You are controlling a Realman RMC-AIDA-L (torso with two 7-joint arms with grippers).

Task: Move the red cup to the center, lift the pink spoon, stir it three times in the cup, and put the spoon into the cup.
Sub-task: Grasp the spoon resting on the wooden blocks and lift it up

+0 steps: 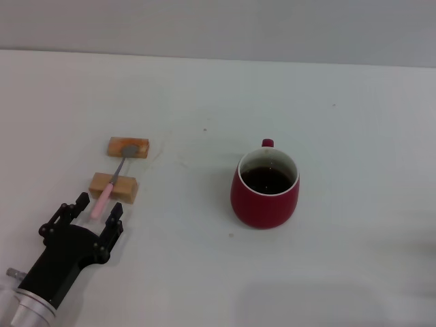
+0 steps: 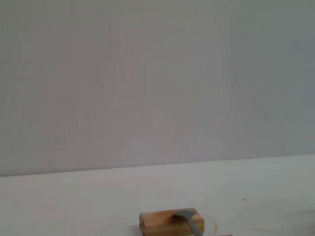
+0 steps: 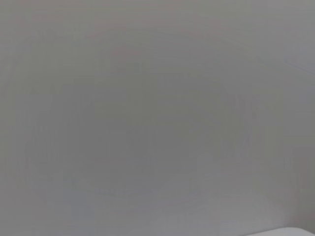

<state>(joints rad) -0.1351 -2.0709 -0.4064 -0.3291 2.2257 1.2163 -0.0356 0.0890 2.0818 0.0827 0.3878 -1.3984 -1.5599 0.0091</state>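
Observation:
The red cup (image 1: 264,188) stands upright on the white table (image 1: 204,88) a little right of the middle, holding dark liquid, its small handle turned to the far side. The pink spoon (image 1: 113,180) lies across two tan wooden blocks at the left, grey bowl on the far block (image 1: 128,146), pink handle over the near block (image 1: 113,187). My left gripper (image 1: 95,210) is open at the near left, its fingers on either side of the handle's end, not closed on it. In the left wrist view the spoon's bowl (image 2: 187,216) rests on the far block (image 2: 170,222). My right gripper is out of view.
The two wooden blocks raise the spoon off the table. White tabletop stretches between the blocks and the cup and beyond them to a grey wall (image 2: 157,78). The right wrist view shows only a blank grey surface.

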